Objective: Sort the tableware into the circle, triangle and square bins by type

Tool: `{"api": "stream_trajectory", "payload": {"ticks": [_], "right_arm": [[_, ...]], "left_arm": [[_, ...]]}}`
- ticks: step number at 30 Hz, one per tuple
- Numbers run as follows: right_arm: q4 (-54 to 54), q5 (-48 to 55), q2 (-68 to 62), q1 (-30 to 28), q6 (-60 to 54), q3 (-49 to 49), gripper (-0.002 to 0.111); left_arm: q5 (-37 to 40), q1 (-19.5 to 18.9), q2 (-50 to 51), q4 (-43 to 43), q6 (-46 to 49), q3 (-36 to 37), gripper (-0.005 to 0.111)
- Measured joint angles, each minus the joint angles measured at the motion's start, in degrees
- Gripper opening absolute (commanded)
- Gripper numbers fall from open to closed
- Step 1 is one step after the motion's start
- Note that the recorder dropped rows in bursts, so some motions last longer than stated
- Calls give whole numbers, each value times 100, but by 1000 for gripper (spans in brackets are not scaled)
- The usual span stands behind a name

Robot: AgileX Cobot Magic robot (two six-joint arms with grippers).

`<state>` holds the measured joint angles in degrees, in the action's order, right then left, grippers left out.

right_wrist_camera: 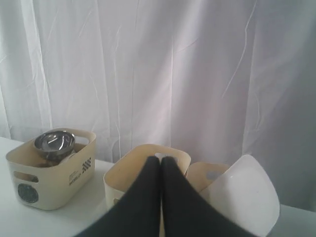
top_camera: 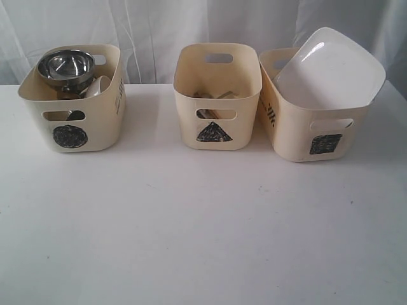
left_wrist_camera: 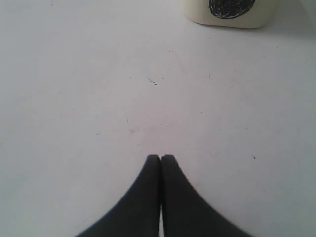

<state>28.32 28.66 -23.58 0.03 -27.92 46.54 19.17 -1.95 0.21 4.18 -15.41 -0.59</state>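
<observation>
Three cream bins stand in a row at the back of the table. The circle bin (top_camera: pixel 71 101) on the left holds a steel bowl (top_camera: pixel 65 65) on top, with the small white bowl (top_camera: pixel 96 86) beside it. In the triangle bin (top_camera: pixel 217 95) in the middle, cutlery (top_camera: pixel 213 95) shows dimly. The large white plate (top_camera: pixel 329 68) leans tilted in the square bin (top_camera: pixel 316 124) on the right. Neither gripper shows in the exterior view. My left gripper (left_wrist_camera: pixel 161 157) is shut and empty above bare table. My right gripper (right_wrist_camera: pixel 161 159) is shut and empty, facing the bins.
A white curtain (top_camera: pixel 159 25) hangs behind the bins. The white table (top_camera: pixel 203 229) stretches in front of them. The circle bin (left_wrist_camera: pixel 228 11) shows at the far edge of the left wrist view.
</observation>
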Motion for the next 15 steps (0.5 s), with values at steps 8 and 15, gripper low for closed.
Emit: {"api": "stream_trajectory", "payload": {"ticks": [8,15], "right_arm": [[-243,-12,0,0,-20,-44,0],[-668,-1304,15,0,259,-913,0]], "left_arm": [[0,0,0,0,0,0,0],[0,0,0,0,0,0,0]]}}
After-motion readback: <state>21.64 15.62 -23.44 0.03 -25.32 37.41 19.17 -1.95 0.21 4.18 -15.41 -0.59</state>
